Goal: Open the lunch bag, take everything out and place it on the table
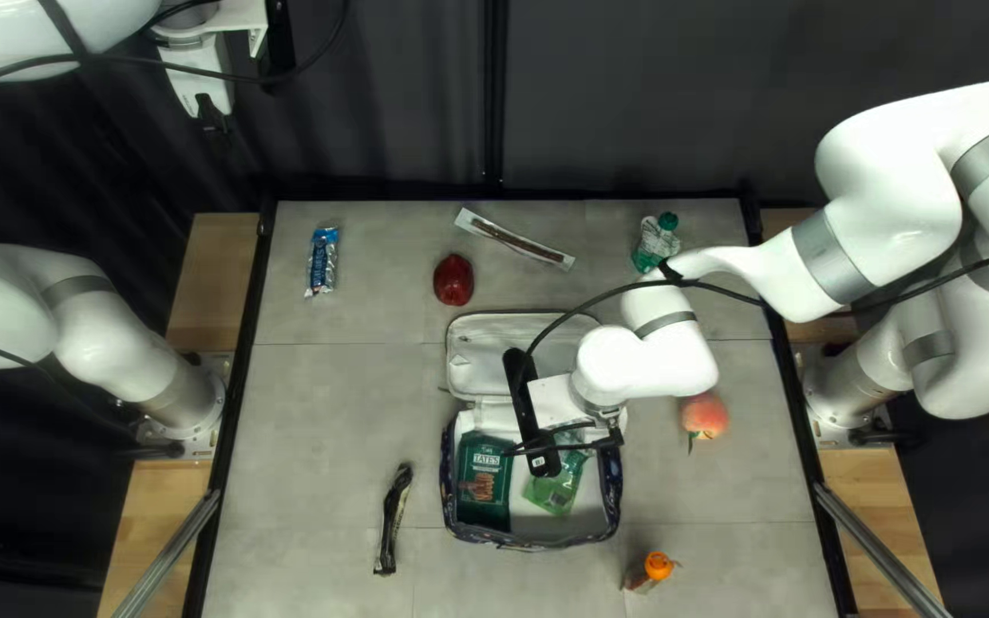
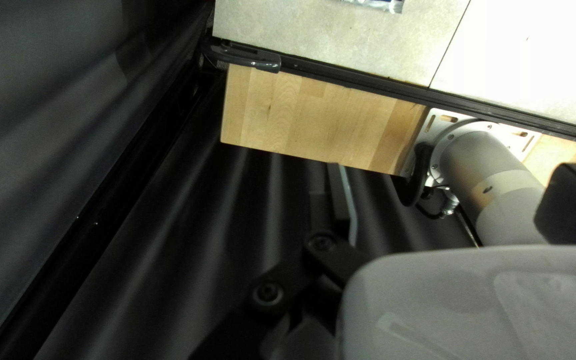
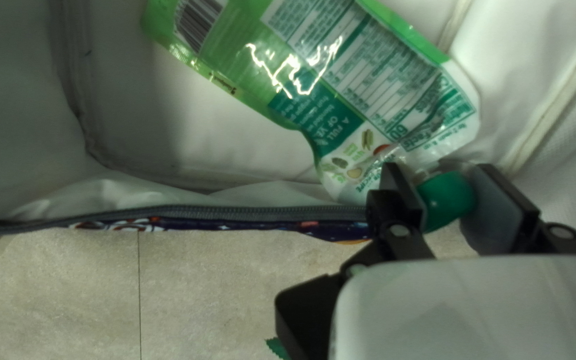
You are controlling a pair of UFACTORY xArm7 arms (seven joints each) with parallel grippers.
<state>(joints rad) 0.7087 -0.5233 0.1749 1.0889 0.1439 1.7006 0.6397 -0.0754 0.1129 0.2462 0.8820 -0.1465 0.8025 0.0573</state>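
Observation:
The lunch bag (image 1: 529,532) lies open near the table's front, its lid (image 1: 494,348) folded back. Inside are a dark green cookie box (image 1: 484,481) and a light green squeeze pouch (image 1: 556,489). My right gripper (image 1: 585,446) reaches into the bag. In the right wrist view that gripper (image 3: 440,197) is shut on the pouch's green cap (image 3: 445,197), and the pouch (image 3: 318,65) rests against the white lining (image 3: 168,125). My left gripper (image 1: 211,116) hangs raised beyond the table's far left corner, away from the bag, open and holding nothing.
On the table lie a blue bar (image 1: 323,259), a red fruit (image 1: 453,279), a meat stick (image 1: 513,238), a green-capped pouch (image 1: 656,240), a peach (image 1: 705,416), an orange-capped pouch (image 1: 651,571) and a black wrapper (image 1: 393,515). The left wrist view shows the table's wooden edge (image 2: 313,120).

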